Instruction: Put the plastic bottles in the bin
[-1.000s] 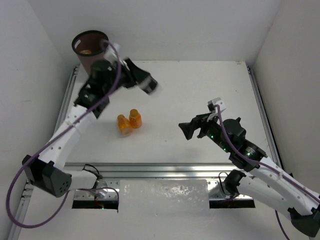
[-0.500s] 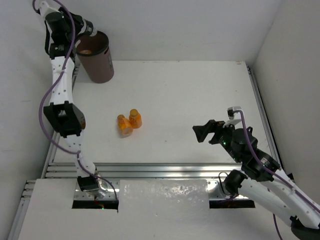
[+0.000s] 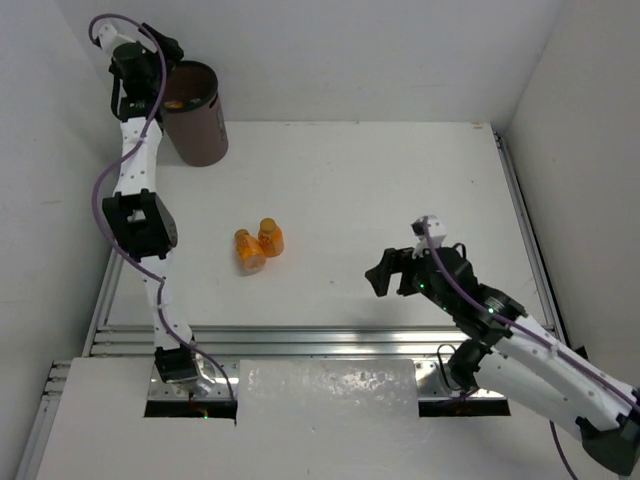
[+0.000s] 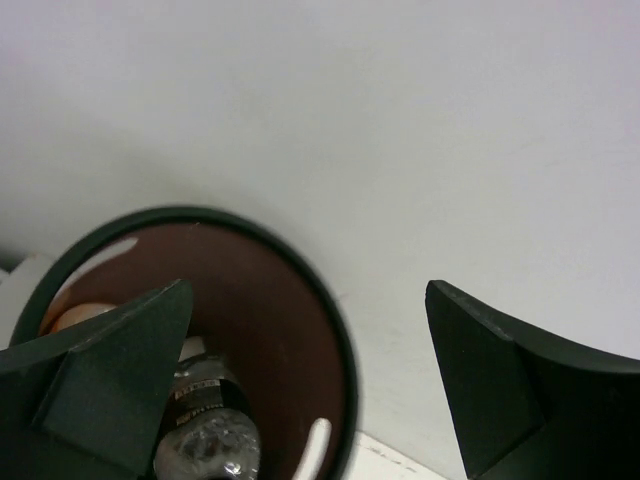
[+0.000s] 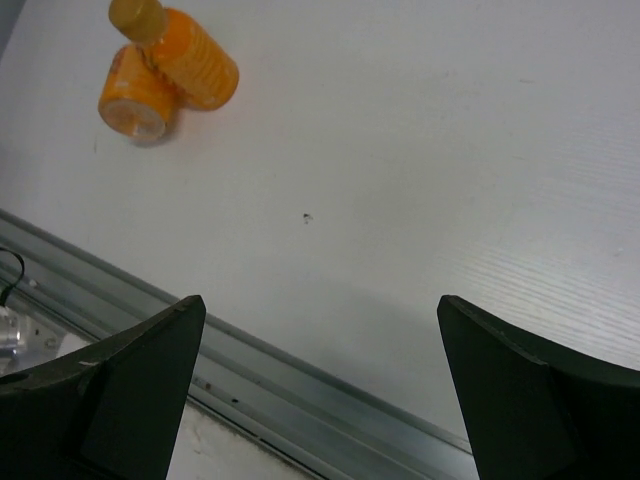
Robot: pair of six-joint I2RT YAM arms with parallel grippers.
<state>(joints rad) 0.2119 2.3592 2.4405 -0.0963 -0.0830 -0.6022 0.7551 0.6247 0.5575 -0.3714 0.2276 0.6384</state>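
Observation:
The bin [image 3: 205,135] stands at the table's far left corner. My left gripper [image 3: 166,66] hovers open over its rim, nothing between its fingers. In the left wrist view, the left gripper [image 4: 308,290] looks down into the bin [image 4: 270,320]. A clear bottle with a dark band [image 4: 205,430] lies inside, and something orange [image 4: 78,318] shows behind my left finger. Two orange bottles [image 3: 248,250] [image 3: 271,237] lie touching each other on the table's left half. My right gripper [image 3: 380,277] hangs open and empty above the table's near right. Its wrist view shows both orange bottles [image 5: 190,68] [image 5: 133,102] far off at upper left.
White walls enclose the table at the back and on both sides. A metal rail [image 5: 330,390] runs along the table's near edge, just below my right gripper [image 5: 320,300]. More rails [image 3: 520,210] line the left and right edges.
My left arm swung from over the table up to the bin, and its jaws have opened. The right arm pulled back, then came slightly left again, still open.

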